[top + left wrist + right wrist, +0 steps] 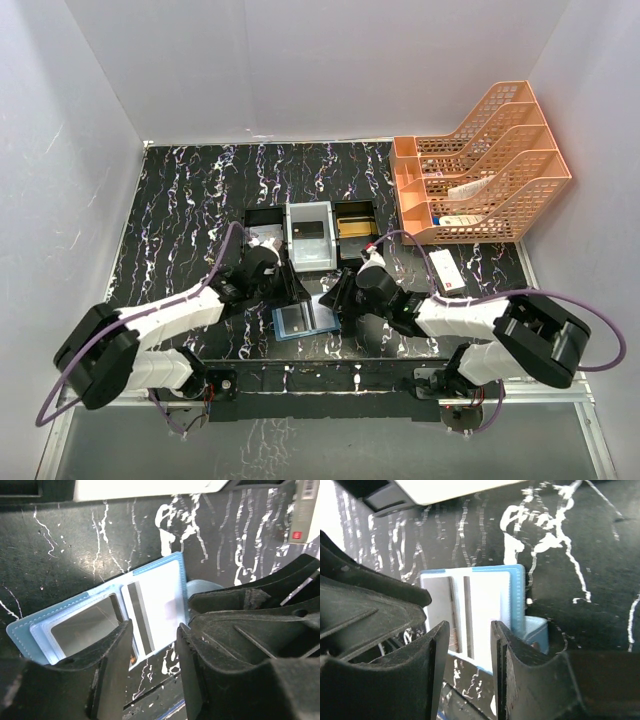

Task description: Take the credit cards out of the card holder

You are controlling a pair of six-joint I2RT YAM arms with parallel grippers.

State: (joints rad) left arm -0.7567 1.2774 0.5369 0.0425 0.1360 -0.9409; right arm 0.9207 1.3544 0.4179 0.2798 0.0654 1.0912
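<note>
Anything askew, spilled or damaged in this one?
Nothing stands out. The card holder lies open and flat on the table, undamaged, with a grey card and a striped card in its pockets. Nothing is spilled.

I see the black table [180, 200], veined with white, carrying four things. The blue card holder [297, 322] lies open and flat near the front edge. Just behind it sits the three-compartment tray [310, 262]. At the far right stands an orange file rack [480, 170], with a white box [446, 270] lying just in front of it.
</note>
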